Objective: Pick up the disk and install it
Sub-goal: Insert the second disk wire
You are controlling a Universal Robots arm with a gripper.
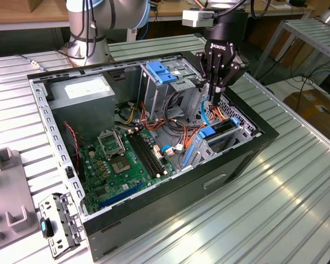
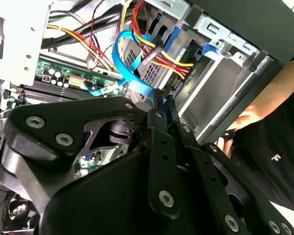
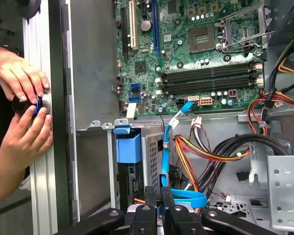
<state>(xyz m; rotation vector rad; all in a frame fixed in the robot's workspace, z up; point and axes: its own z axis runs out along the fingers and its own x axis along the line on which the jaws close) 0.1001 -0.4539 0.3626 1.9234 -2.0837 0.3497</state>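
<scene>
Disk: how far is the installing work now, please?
Done, apparently: the disk sits in the lower bay, blue rail end outward. In hand: the tool hangs just above that bay, beside a blue cable; it most likely grips something. Left: whether the disk is pushed fully home does not show.

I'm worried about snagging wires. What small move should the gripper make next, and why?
Likely ease straight up a little, without sideways motion: the gripper reaches down inside the case, the blue cable loops right across its tips, and orange-yellow wires crowd alongside.
</scene>
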